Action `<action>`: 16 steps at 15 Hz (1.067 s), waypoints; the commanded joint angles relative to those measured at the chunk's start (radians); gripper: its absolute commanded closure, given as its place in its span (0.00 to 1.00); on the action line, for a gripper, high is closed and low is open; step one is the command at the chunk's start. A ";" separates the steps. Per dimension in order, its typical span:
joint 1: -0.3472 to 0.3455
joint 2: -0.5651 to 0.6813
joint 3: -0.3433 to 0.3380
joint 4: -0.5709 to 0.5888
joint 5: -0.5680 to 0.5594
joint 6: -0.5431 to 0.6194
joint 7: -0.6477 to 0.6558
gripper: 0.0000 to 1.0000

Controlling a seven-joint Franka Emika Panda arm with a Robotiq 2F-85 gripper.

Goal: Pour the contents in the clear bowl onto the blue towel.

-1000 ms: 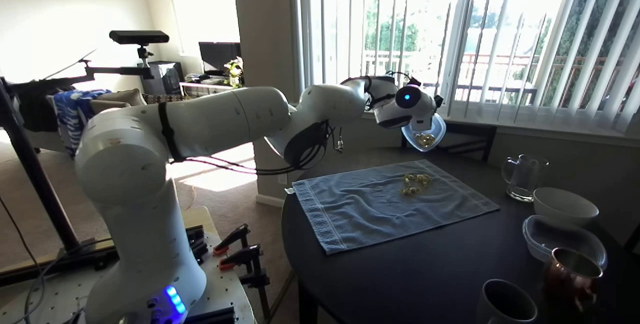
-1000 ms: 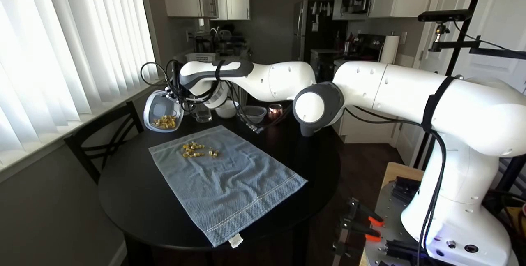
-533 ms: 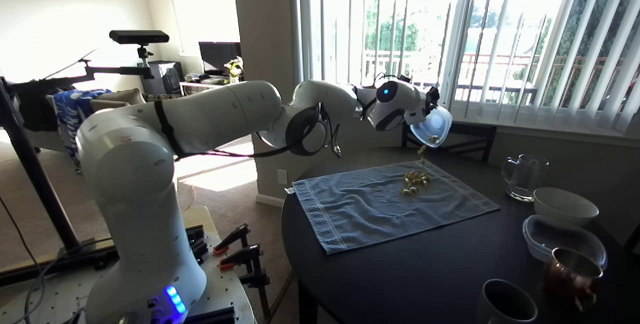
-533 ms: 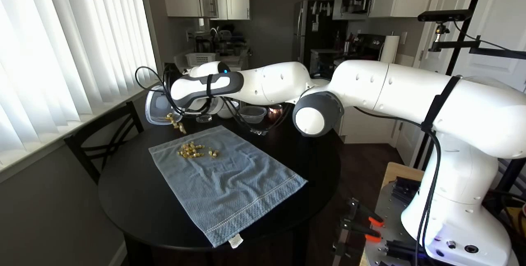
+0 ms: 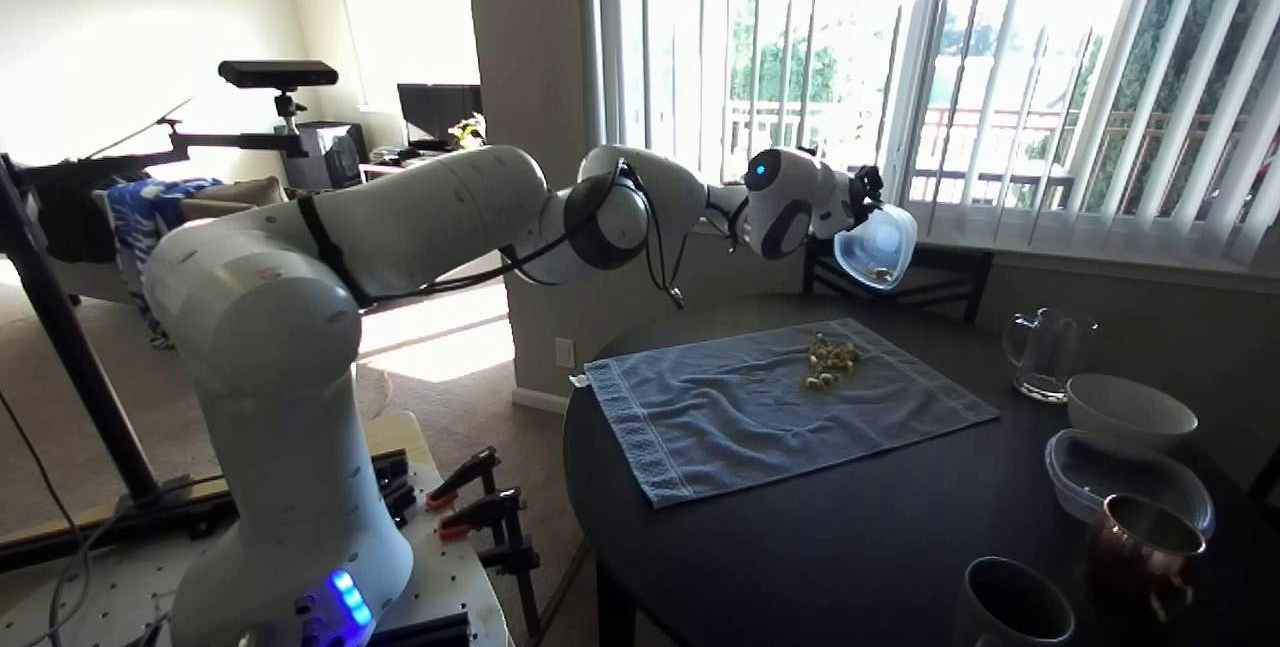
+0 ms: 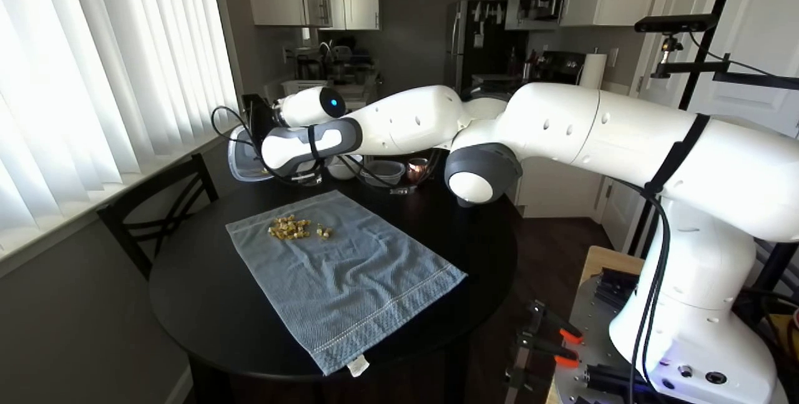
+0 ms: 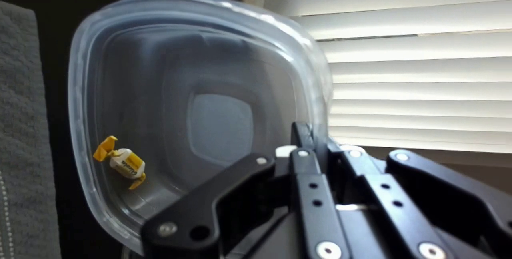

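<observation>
The clear bowl is held in the air near the window, tipped on its side, in both exterior views (image 5: 884, 239) (image 6: 242, 159) and the wrist view (image 7: 216, 61). My gripper (image 7: 318, 139) is shut on its rim, one finger inside and one outside. One yellow-and-white wrapped candy (image 7: 127, 164) lies in the bowl's lower side near the rim. The rest of the contents, a heap of yellowish wrapped candies (image 5: 832, 357) (image 6: 289, 227), lies on the blue towel (image 5: 720, 417) (image 6: 368, 291) near its window end, with a few slightly apart. The towel's edge also shows in the wrist view (image 7: 22, 103).
On the table stand a glass mug (image 5: 1050, 357), a white bowl (image 5: 1130, 412), another clear container (image 5: 1075, 492), a copper mug (image 5: 1150, 557) and a grey cup (image 5: 1015, 607). A dark chair (image 6: 168, 213) and window blinds (image 6: 156, 48) are close to the held bowl.
The bowl tipped further and moved slightly toward the window and up. Candies slid out and fell, and the heap on the towel grew. The wrist turned and the arm shifted with it.
</observation>
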 commanded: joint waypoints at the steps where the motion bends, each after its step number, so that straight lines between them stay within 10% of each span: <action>1: 0.120 -0.062 -0.202 -0.177 0.063 0.069 0.137 0.99; 9: 0.311 -0.027 -0.498 -0.309 0.139 -0.023 0.271 0.99; 16: 0.361 -0.043 -0.522 -0.309 0.103 -0.353 0.252 0.99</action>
